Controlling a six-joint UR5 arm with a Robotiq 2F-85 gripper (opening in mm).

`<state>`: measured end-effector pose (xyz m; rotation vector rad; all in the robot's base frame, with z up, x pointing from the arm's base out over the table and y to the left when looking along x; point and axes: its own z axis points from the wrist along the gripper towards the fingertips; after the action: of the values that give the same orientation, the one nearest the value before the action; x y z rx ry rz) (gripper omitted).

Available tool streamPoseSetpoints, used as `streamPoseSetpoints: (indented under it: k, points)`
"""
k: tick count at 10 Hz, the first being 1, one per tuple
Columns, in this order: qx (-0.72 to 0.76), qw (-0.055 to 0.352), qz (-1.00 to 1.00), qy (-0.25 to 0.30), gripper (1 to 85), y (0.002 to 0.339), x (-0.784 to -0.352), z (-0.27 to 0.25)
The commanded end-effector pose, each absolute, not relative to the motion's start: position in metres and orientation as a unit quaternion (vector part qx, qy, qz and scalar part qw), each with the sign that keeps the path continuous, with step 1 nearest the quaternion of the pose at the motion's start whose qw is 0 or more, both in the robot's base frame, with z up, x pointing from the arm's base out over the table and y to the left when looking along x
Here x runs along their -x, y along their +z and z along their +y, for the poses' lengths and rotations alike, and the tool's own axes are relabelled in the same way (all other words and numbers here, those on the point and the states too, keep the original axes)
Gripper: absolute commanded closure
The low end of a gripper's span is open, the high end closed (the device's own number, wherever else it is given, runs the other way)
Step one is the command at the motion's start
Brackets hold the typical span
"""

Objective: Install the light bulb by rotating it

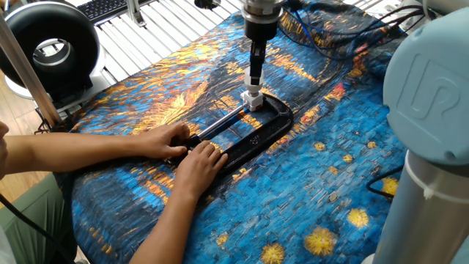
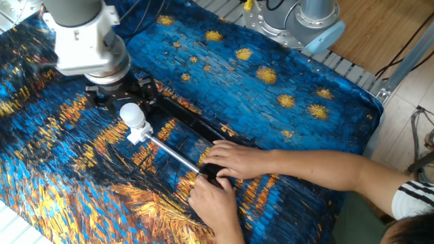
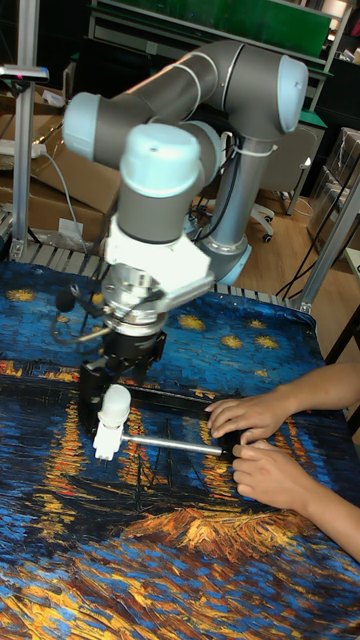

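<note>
The light bulb (image 2: 131, 115) stands upright in a small white socket (image 2: 139, 133) at one end of a black clamp (image 1: 253, 136) on the painted tablecloth (image 2: 285, 74). The gripper (image 2: 121, 95) sits above and behind it, jaws apparently released. Two hands (image 2: 224, 173) steady the clamp's other end.

Person's hands (image 2: 220, 173) block the C-clamp's (image 1: 256, 132) screw end; cloth (image 2: 285, 74) beyond the clamp lies open.
</note>
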<state>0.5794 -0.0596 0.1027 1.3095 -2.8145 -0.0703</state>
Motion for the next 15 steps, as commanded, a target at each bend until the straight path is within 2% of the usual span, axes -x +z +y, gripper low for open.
streamPoseSetpoints:
  k: [1,8,15]
  points:
    - [-0.499,0.003,-0.866,-0.013,9.3,0.105,-0.585,-0.043]
    - [-0.564,-0.003,-0.826,0.01,8.3,0.099,-0.592,-0.056]
    - [-0.555,0.01,-0.832,-0.021,10.3,0.095,-0.572,-0.054]
